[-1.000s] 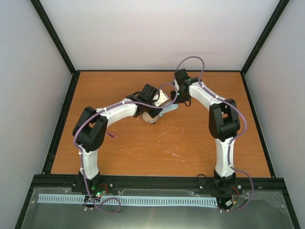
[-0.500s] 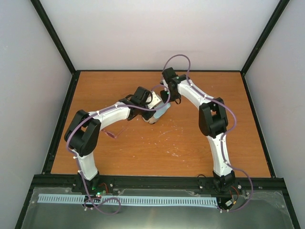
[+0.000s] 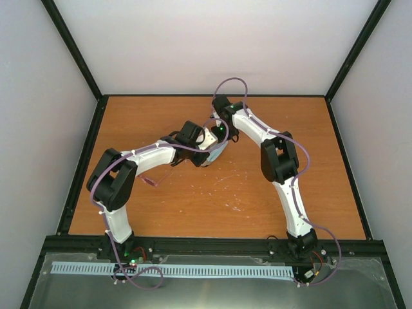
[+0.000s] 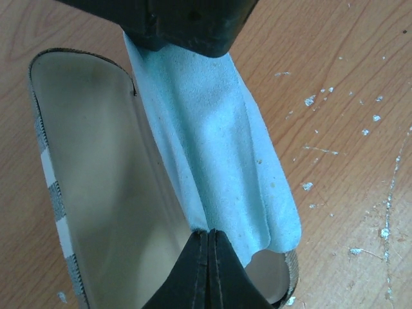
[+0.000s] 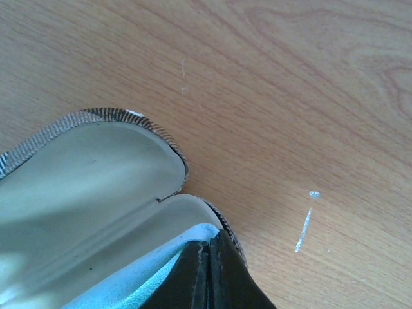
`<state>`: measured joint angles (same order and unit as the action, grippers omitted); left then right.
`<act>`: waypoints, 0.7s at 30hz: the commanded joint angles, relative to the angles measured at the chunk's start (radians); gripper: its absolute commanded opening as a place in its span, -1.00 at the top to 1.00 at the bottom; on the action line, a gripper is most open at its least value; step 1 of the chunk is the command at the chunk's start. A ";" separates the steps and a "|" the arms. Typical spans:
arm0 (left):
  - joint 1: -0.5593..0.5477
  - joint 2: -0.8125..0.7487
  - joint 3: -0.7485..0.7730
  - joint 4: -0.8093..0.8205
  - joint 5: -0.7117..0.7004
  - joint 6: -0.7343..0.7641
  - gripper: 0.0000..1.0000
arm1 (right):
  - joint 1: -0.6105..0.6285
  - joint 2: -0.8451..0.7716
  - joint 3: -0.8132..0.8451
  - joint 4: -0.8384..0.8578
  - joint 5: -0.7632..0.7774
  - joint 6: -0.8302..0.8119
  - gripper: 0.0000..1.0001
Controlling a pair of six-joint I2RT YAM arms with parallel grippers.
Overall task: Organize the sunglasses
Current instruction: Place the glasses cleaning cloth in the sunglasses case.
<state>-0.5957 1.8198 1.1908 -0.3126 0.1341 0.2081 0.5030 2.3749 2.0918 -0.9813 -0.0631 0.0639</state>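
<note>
The left gripper (image 4: 208,241) is seen fully closed, its fingertips pinched on one end of the pale blue cloth (image 4: 219,161). The right gripper (image 5: 209,248) is likewise closed, and the opposite end of the cloth appears to be caught between its fingers; in the left wrist view its dark body is seen at the far end of the cloth. Between the two grips the cloth is stretched lengthwise, bowed into a shallow trough, above one half of the open case (image 4: 96,167), whose pale lining and striped woven rim are shown in both wrist views. No glasses are seen inside the case.

The sunglasses (image 3: 150,181) are found on the table (image 4: 347,77), well apart from the case, just beside the left forearm in the top view and untouched by either gripper.

The step in hand is judged to be the placing of the cloth in or over the case, so the task is taken to be at an early stage. For the next move, the cloth would need to be lowered evenly and released by both grippers. One gripper would then have to be brought across to the thin frame, which should be gripped lightly.
</note>
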 commanded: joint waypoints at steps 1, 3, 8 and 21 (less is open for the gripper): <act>0.007 0.004 -0.001 -0.027 0.038 -0.021 0.99 | 0.000 0.028 0.031 -0.004 0.028 -0.018 0.95; 0.008 0.015 0.004 -0.032 0.039 -0.022 0.99 | 0.002 0.033 0.031 -0.005 0.029 -0.018 0.94; 0.007 0.032 -0.002 -0.033 0.046 -0.022 0.99 | 0.012 0.050 0.032 -0.001 0.025 -0.019 0.94; 0.008 0.072 -0.004 -0.044 0.017 -0.001 0.99 | 0.022 0.070 0.018 -0.012 0.028 -0.016 0.94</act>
<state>-0.5957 1.8729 1.1858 -0.3214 0.1604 0.2005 0.5182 2.4214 2.0975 -0.9920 -0.0616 0.0555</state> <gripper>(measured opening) 0.018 0.030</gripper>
